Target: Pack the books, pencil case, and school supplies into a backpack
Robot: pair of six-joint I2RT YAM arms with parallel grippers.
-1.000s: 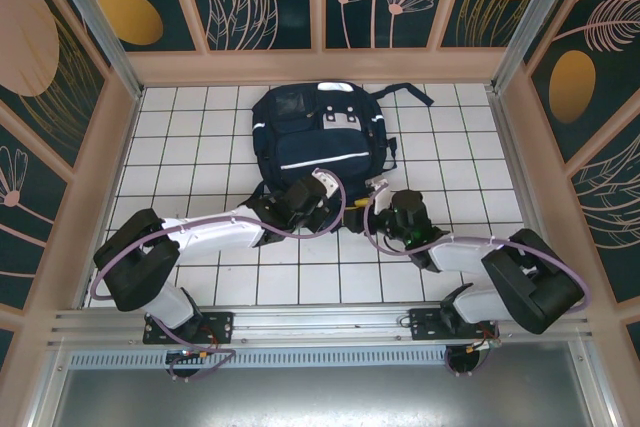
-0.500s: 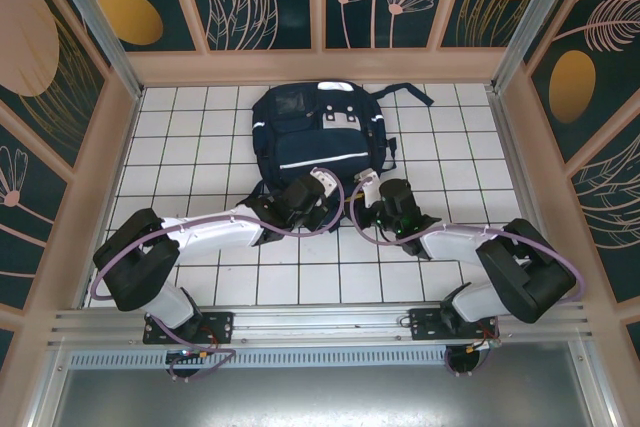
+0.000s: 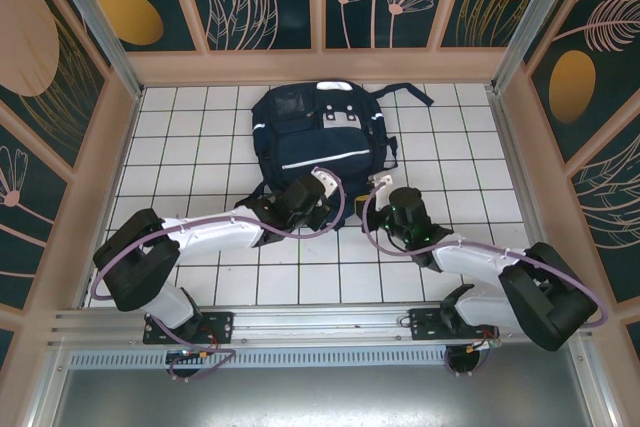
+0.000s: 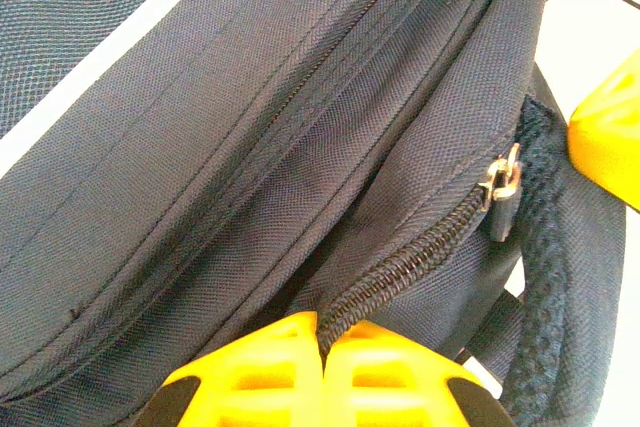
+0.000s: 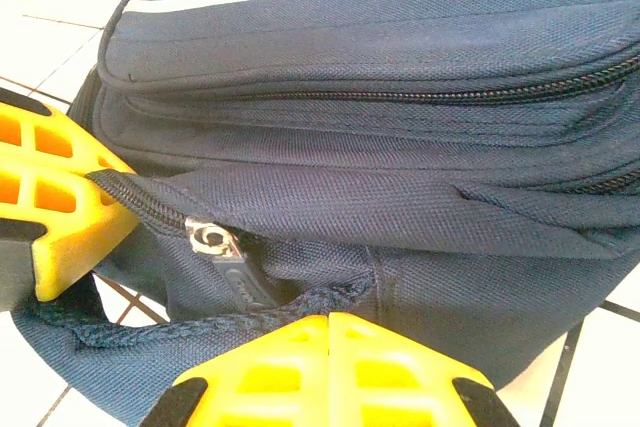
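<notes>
The navy backpack (image 3: 318,132) lies flat on the white tiled table, its near end toward the arms. My left gripper (image 3: 328,185) is at that near end, its yellow fingers shut on the zipper edge (image 4: 322,332) of the backpack (image 4: 250,127). The metal zipper pull (image 4: 503,187) hangs just right of it. My right gripper (image 3: 381,185) is at the bag's near right corner, shut on nothing with its tips just over the woven strap (image 5: 200,332). The zipper pull (image 5: 210,239) sits between both grippers. The books, pencil case, calculator and packet are out of view.
The tiled table (image 3: 200,147) is ringed by low tan walls (image 3: 100,177) and patterned panels. A dark strap (image 3: 412,93) trails from the bag's far right corner. Open tiles lie left and right of the bag.
My right gripper swung left toward the bag's near corner, then drew back a little to the right. The left gripper has stayed on the zipper edge.
</notes>
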